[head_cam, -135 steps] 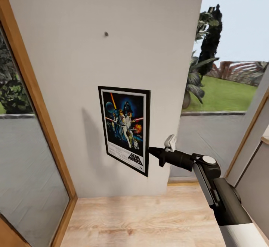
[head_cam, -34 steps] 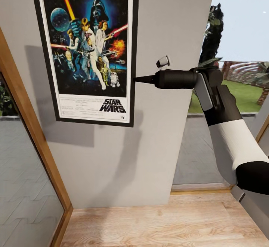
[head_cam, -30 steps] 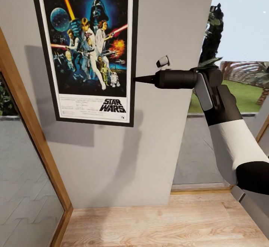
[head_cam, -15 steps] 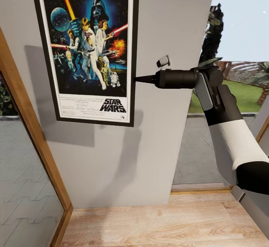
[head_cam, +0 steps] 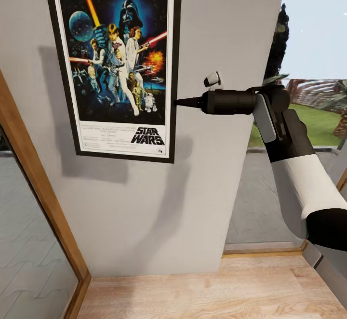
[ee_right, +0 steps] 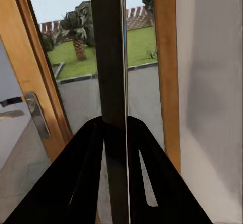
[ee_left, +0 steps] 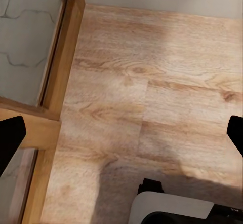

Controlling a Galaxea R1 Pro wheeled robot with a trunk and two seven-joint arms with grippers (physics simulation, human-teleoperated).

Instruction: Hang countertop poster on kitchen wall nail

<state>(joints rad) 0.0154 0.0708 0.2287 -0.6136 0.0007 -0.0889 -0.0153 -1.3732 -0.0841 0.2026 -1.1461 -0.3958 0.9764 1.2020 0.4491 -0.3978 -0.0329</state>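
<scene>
While the right arm reaches across at chest height in the head view, the right pincer (head_cam: 177, 101) is clamped on the right edge of the poster (head_cam: 118, 63), roughly two thirds of the way down the frame. Poster is held out in front of the grey wall (head_cam: 202, 174), upright, nearly square to it, top edge cut off by the frame so the hanging point can't be seen. Black frame, white border, "STAR WARS" lettering at lower right of the art. It casts a soft shadow on the wall to its left and below.

Right wrist view: poster (ee_right: 112, 57) is edge-on, a dark slat running straight up between the two black fingers (ee_right: 83, 178), which close on it from both sides. Right pincer (ee_right: 115, 133) is gripping it, no visible gap. Beyond: a wood-framed glass door (ee_right: 45, 112) with a metal handle, lawn and a palm outside, grey wall on one side.

Left wrist view: left pincer (ee_left: 121, 135) is spread wide, black fingertips (ee_left: 10, 140) at opposite margins, nothing between them. It looks down at the wood plank floor (ee_left: 152, 82), a wooden door frame (ee_left: 63, 67) with glass beside it, and part of the robot's white base (ee_left: 172, 209).

Head view also shows a wooden door frame (head_cam: 33, 189) left of the wall, a window with garden to the right, and wood floor (head_cam: 207, 292) at the foot of the wall.
</scene>
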